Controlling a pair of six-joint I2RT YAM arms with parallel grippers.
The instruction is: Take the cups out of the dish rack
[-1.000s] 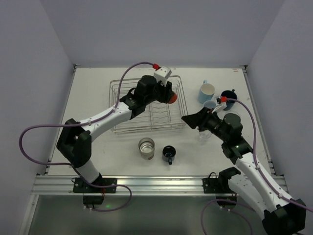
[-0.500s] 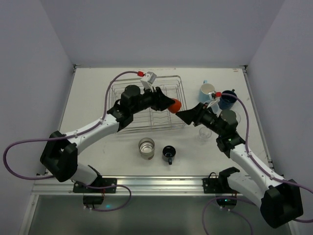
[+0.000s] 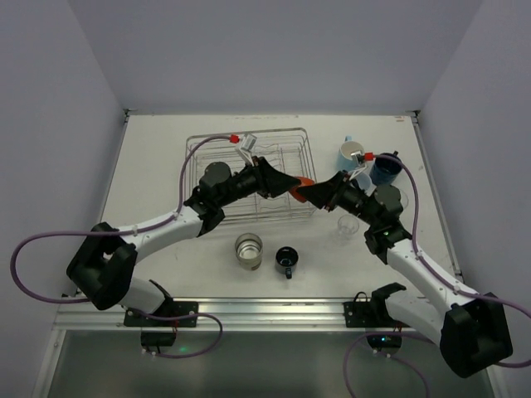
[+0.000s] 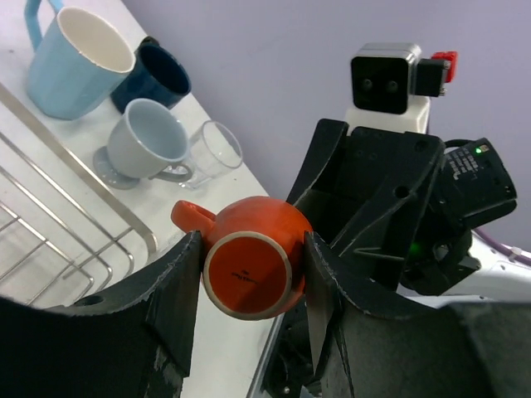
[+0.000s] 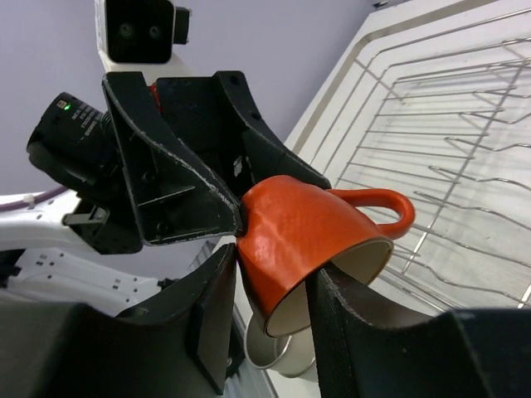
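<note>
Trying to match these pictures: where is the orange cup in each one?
Top external: orange cup just right of centre.
Left wrist: orange cup lower centre, base facing camera.
Right wrist: orange cup centre, handle pointing right.
Shared landmark: the wire dish rack.

"What's sitting on the desk (image 3: pixel 158 166)?"

"The dish rack (image 3: pixel 282 145), toward the back centre. To its right are a light blue mug (image 3: pixel 351 155) and a navy mug (image 3: pixel 387 168) just beside it, then a small pale blue cup (image 4: pixel 148 141) and a clear glass (image 3: pixel 348 225)."

"And in front of the rack?"

"A metallic cup (image 3: pixel 248 250) and a small dark blue cup (image 3: pixel 286 260), side by side, both upright."
</note>
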